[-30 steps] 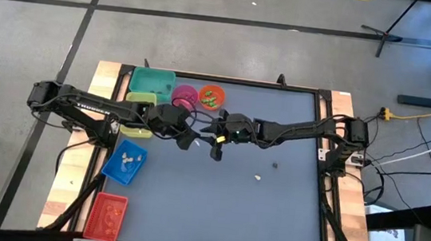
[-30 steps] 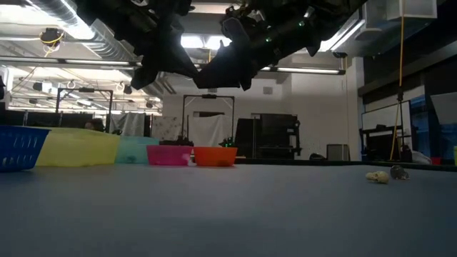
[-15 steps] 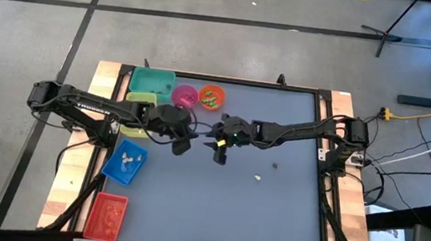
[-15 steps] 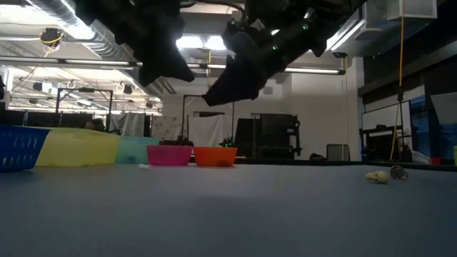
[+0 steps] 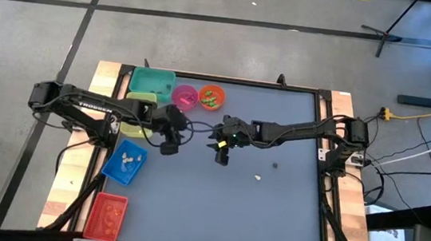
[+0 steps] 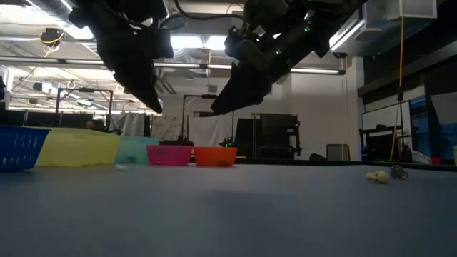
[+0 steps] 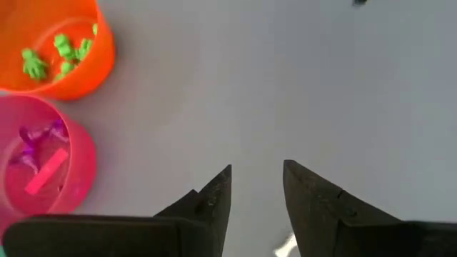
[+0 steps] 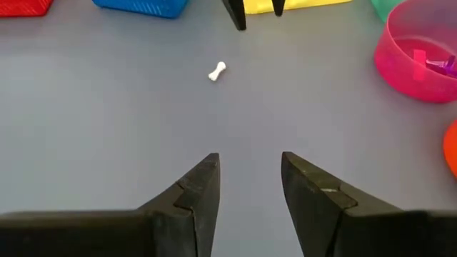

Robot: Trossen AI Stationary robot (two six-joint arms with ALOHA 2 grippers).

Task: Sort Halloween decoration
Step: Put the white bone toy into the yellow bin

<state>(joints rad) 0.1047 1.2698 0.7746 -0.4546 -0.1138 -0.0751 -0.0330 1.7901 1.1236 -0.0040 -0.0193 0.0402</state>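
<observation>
1. I see lots of bare grey table [image 5: 270,214] in the lower right of the high view, so a gripper could pass there.
2. Two tiny trinkets [image 5: 259,177] lie right of the middle, with open mat all around.
3. The bins [image 5: 152,82] and bowls [image 5: 185,96] crowd the upper left and the left edge.
4. My left gripper [image 5: 169,147] and right gripper [image 5: 220,156] hang near each other in the middle, with a narrow gap between them.
5. A small white bone [image 8: 217,71] lies on the mat under my left gripper.
</observation>
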